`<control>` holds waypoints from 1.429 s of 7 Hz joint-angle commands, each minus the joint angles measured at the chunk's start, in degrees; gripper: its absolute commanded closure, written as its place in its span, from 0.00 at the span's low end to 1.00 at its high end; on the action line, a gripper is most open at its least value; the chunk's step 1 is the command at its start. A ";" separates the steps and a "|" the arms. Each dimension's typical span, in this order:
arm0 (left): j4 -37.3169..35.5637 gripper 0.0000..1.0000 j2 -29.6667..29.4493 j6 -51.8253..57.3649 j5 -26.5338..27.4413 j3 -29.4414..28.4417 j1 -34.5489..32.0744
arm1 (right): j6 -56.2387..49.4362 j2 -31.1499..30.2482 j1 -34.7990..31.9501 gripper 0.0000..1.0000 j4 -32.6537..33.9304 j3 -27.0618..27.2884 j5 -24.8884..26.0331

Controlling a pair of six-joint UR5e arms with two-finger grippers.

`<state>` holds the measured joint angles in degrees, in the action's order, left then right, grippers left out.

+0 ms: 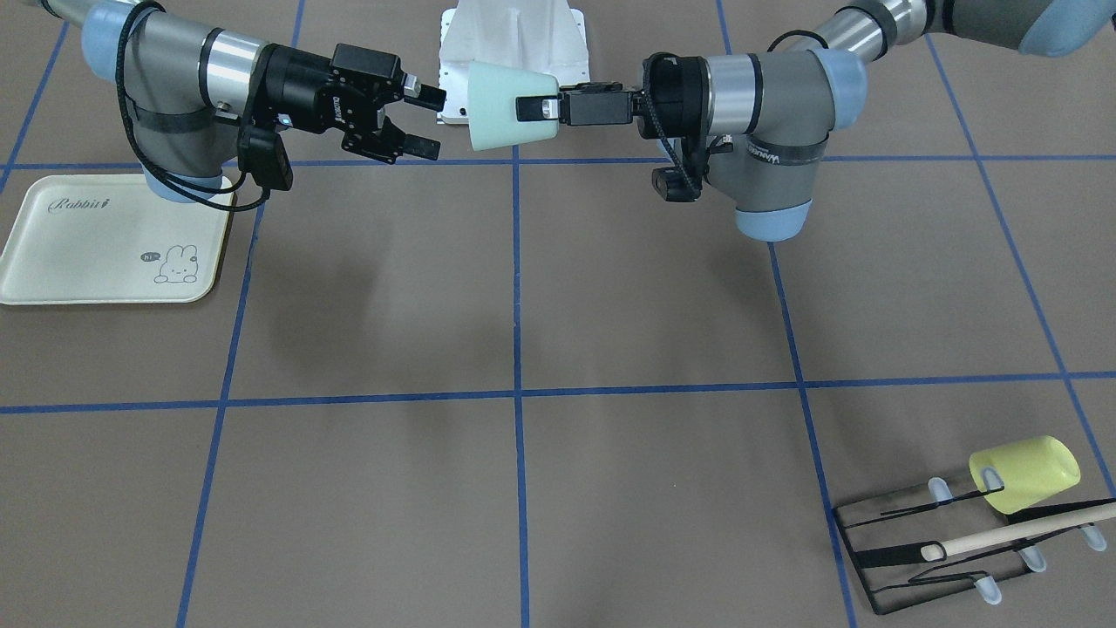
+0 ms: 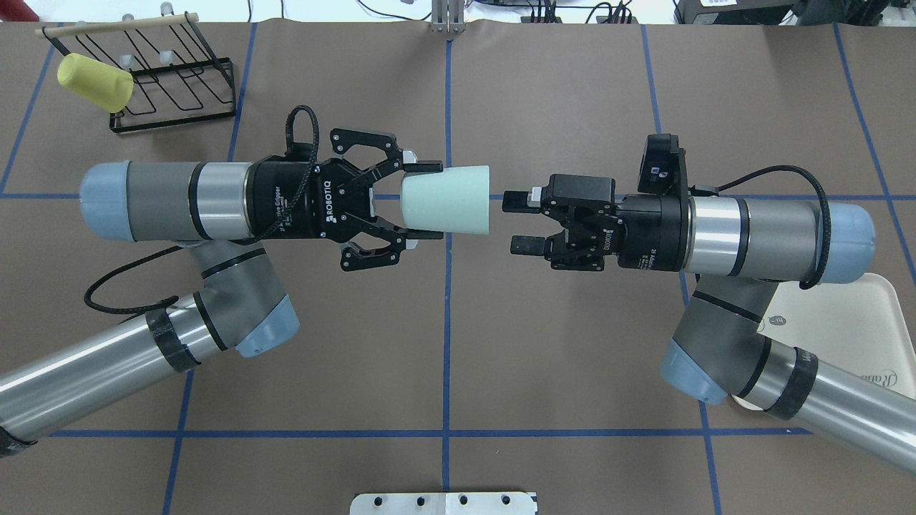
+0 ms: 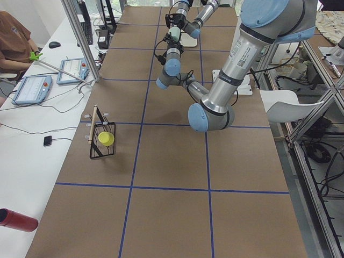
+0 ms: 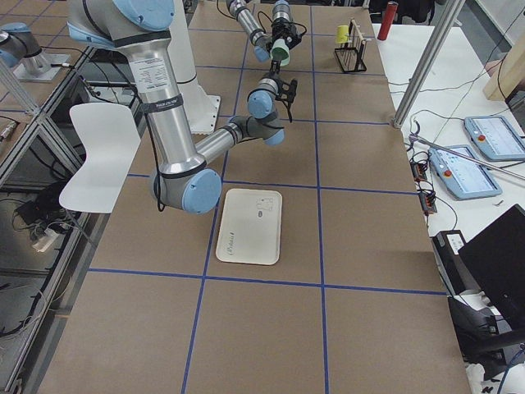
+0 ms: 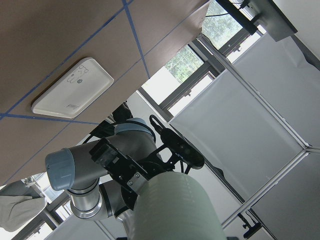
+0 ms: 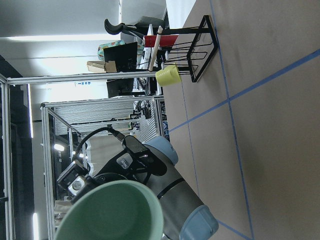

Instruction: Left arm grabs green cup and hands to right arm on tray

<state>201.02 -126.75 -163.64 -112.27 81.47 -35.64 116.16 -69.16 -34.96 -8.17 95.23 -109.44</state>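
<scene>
The pale mint-green cup (image 2: 447, 200) is held on its side in the air over the table's middle, its mouth toward my right gripper. My left gripper (image 2: 422, 204) is shut on the cup's narrow base end; it also shows in the front view (image 1: 537, 109) with the cup (image 1: 506, 105). My right gripper (image 2: 519, 224) is open, its fingertips a small gap from the cup's rim and not touching it; in the front view (image 1: 425, 120) the jaws are spread. The cream tray (image 1: 96, 253) lies flat under the right arm, partly hidden in the overhead view (image 2: 876, 315). The right wrist view looks into the cup's mouth (image 6: 115, 210).
A yellow-green cup (image 2: 93, 80) hangs on a black wire rack (image 2: 179, 86) with a wooden rod at the far left corner; both show in the front view, the cup (image 1: 1024, 471) and the rack (image 1: 942, 558). A white base plate (image 1: 514, 52) sits between the arms.
</scene>
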 commanded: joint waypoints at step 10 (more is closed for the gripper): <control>-0.63 0.56 -2.71 0.52 6.36 -0.79 6.19 | 4.69 -0.89 1.12 0.94 -9.15 -1.19 0.02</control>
<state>200.35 -129.50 -163.27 -105.90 80.67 -29.57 120.67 -69.90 -33.82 -17.12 94.05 -109.37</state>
